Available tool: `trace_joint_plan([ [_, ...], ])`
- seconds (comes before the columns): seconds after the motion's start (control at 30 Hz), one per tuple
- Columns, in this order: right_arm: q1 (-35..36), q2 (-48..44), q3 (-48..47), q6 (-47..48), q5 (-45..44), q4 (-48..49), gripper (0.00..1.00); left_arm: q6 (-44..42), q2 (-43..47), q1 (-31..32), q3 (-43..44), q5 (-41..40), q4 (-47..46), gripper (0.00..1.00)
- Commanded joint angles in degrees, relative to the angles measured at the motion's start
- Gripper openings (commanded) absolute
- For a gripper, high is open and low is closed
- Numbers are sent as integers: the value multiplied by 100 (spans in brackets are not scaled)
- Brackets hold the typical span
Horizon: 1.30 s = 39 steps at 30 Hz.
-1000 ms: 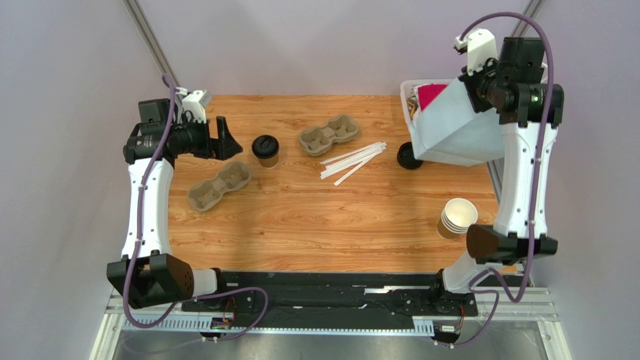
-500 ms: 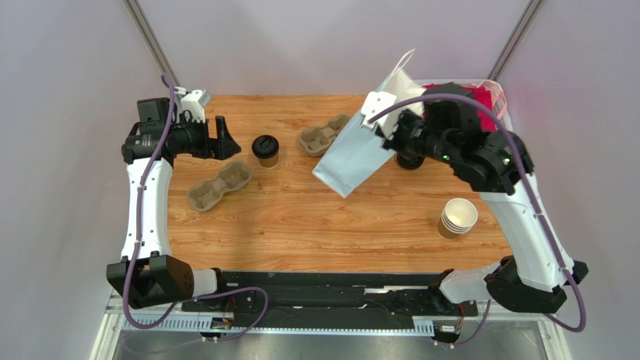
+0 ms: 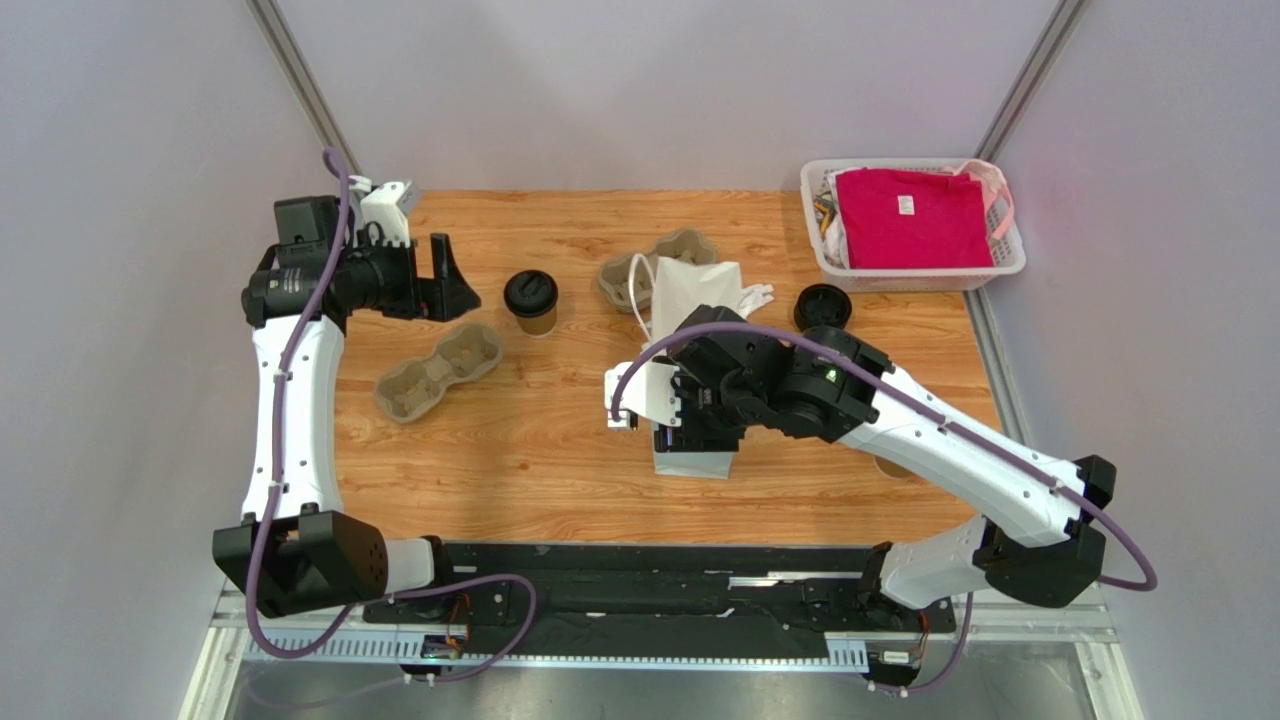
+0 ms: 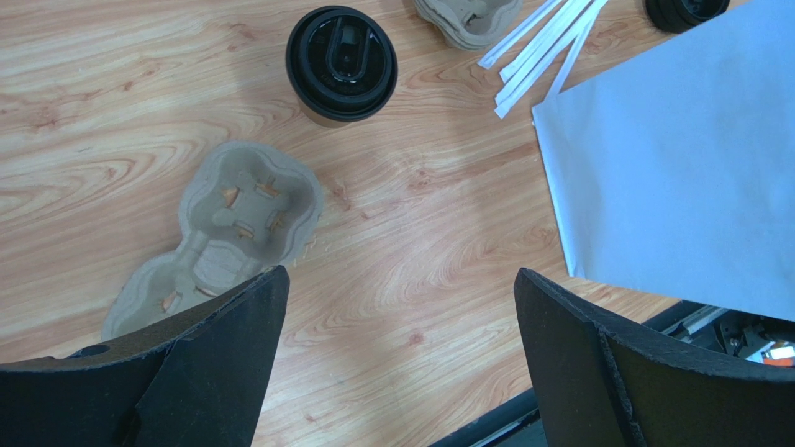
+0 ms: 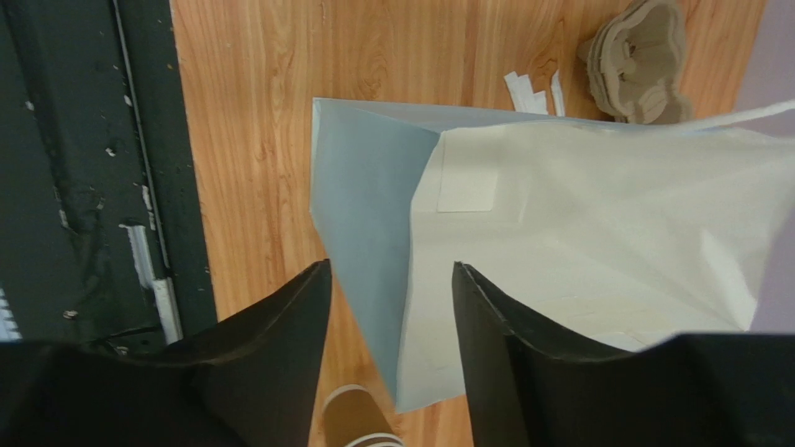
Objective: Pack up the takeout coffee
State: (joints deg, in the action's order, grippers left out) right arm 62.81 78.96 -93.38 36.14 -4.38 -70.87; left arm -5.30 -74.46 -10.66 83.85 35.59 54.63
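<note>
Coffee cup (image 3: 531, 300): lidded, upright, upper left of centre on the table (image 3: 526, 443), not yet packed. Left gripper (image 4: 399, 289): beside the cup, jaws wide, empty, apparently poised to pick it. Right gripper (image 5: 390, 279): over the paper bag (image 3: 699, 285) at mid-frame, jaws parted astride its edge, not pinching. The bag is judged placed there to receive the cup.

white bag (image 3: 694, 285) mostly under right arm (image 3: 932, 435), cup stack (image 5: 357, 416) cut by bottom edge
</note>
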Motion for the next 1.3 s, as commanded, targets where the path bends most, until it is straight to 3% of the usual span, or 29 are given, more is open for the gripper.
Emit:
trace_joint_plan([
  [0.0,127,-144,-433,-326,86,-67,70,-50,212,-42,35,26,-5,99],
  [0.07,135,-74,-1101,-397,131,-207,84,-59,221,-42,-9,53,-5,99],
  [0.23,127,462,-2788,-397,-97,-927,85,-103,230,-42,-9,97,21,99],
  [0.33,-66,550,-3606,-336,-229,-850,87,-138,247,-42,-27,158,-5,99],
  [0.43,-811,795,-4213,-196,32,-744,86,-129,256,-42,-71,237,-14,99],
  [0.57,-2505,1270,-4802,-186,964,-551,83,-120,282,-51,-124,325,-23,99],
  [0.83,-3686,2035,-4592,77,2054,-23,77,-129,274,-42,-194,290,-23,99],
  [1.0,-3811,2352,-4452,296,2923,-312,75,-182,309,-42,-317,229,4,99],
  [1.27,-3837,2739,-3925,710,3207,-673,70,-68,204,-51,-528,-701,-128,99],
])
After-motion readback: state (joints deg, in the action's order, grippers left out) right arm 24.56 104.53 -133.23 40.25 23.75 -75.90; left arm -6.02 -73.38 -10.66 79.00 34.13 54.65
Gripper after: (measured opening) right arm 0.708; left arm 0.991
